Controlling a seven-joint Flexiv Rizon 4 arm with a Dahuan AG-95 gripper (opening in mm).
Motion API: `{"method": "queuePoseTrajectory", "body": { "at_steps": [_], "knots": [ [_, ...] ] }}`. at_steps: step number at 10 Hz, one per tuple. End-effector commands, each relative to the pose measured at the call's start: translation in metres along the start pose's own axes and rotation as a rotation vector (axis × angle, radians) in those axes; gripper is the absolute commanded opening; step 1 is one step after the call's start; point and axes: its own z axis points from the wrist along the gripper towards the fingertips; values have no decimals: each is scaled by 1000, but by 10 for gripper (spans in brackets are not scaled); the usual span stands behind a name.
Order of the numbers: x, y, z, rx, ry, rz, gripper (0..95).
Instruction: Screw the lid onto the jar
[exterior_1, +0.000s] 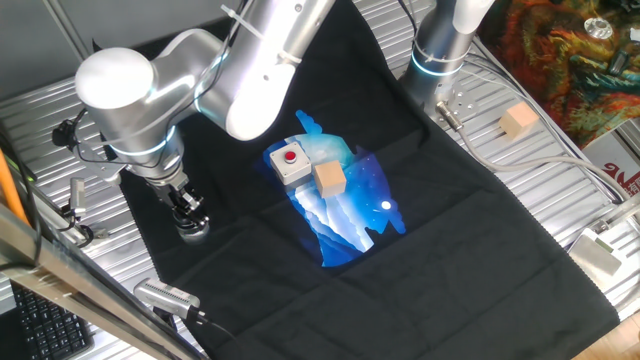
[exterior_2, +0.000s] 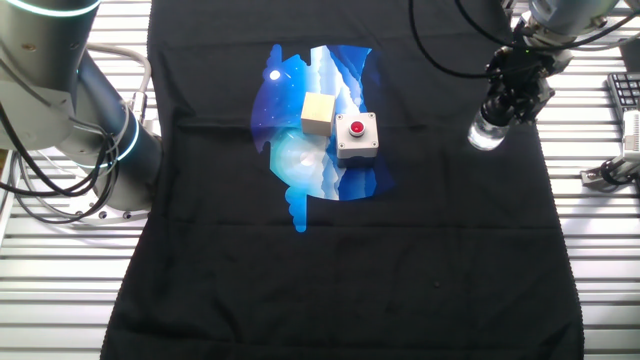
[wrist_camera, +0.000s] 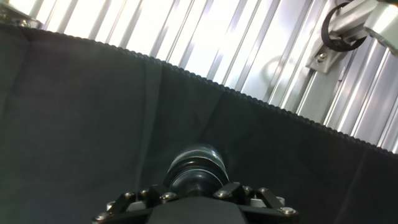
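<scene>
Black cloth (exterior_2: 400, 260) lies beneath jar (exterior_2: 485, 133) held in claw (exterior_2: 507, 106).

The ribbed metal bench (exterior_1: 540, 180) is covered by a black cloth (exterior_2: 400, 260); a grey button box (exterior_2: 356, 136), wooden cube (exterior_2: 318, 112) and jar are carried on it.
</scene>
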Motion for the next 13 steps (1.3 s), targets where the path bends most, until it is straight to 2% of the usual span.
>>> {"method": "queuePoseTrajectory", "body": {
  "at_steps": [1, 13],
  "knots": [
    [0, 0, 2, 4, -5, -3, 0],
    [0, -1, 4, 8, -2, 0, 0]
  ]
}}
